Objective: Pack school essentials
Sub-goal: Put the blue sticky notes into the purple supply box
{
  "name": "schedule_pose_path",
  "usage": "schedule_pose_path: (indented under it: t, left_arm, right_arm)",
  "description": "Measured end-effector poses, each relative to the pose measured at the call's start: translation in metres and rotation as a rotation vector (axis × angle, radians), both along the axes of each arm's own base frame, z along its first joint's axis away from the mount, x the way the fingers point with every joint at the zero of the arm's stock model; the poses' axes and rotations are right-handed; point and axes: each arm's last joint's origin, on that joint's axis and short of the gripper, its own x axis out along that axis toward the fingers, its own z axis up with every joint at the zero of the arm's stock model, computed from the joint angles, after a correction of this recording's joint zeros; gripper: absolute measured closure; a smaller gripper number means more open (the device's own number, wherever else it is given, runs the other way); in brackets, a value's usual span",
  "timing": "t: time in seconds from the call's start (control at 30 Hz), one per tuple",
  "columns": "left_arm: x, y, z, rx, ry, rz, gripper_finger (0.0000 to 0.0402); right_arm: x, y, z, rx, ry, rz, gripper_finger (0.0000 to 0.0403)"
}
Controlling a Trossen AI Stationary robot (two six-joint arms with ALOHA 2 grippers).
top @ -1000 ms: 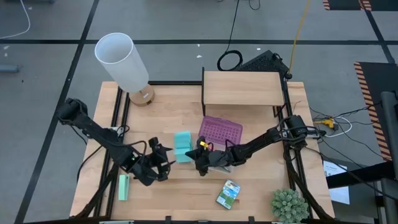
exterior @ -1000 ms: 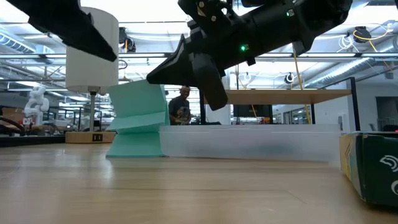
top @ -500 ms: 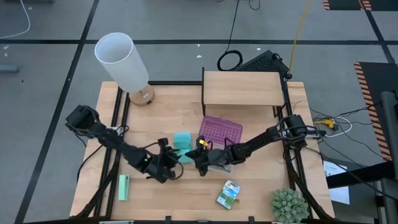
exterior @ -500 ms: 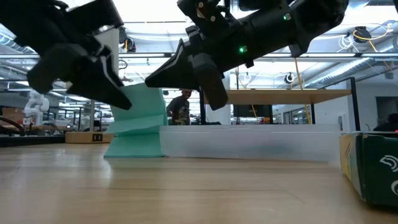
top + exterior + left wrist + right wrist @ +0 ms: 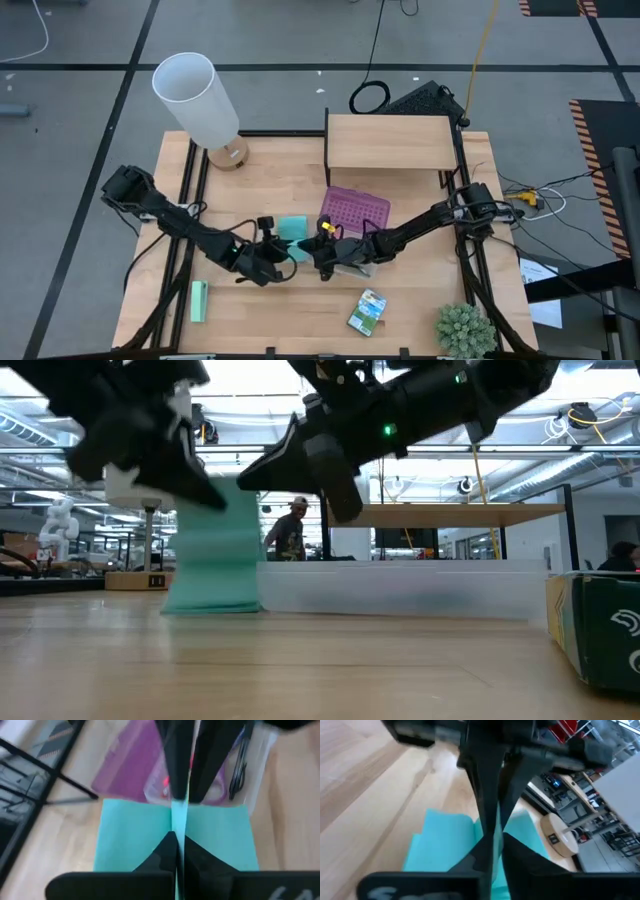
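Low view, near to far: your green-yellow crayon box sits at lower right, untouched. Mid-frame, both claws meet over the mint-green block. Left gripper pinches its thin upper edge; right gripper has fingers together, tip to tip with it. Behind lies the clear case, scissors and pen inside.
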Motion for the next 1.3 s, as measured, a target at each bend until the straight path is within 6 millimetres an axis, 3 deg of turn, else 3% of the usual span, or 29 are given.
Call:
schedule_pose_path:
  t: [0.3,0.57,0.67,0.83,1.03,1.3]
  left_arm:
    - [-0.027,0.011,0.042,-0.03,0.032,-0.14,0.0397]
    - [-0.047,0.02,0.068,-0.121,0.016,-0.228,0.0396]
    - [-0.045,0.021,0.063,-0.141,0.031,-0.236,0.0399]
    - [-0.036,0.019,0.033,-0.231,0.116,-0.273,0.0388]
    - [-0.035,0.019,0.015,-0.263,0.165,-0.179,0.0366]
    - [-0.024,0.022,0.022,-0.414,0.104,-0.232,0.0251]
  right_arm:
    - [-0.016,0.002,0.038,0.049,-0.012,-0.067,0.0261]
    - [-0.02,-0.005,0.039,0.182,0.02,-0.138,0.0211]
    - [-0.018,-0.006,0.037,0.195,0.026,-0.125,0.0208]
    - [-0.018,-0.005,0.037,0.233,0.03,-0.085,0.0207]
    - [-0.019,-0.005,0.036,0.235,0.041,-0.088,0.0207]
    - [-0.019,-0.005,0.034,0.231,0.056,-0.09,0.0206]
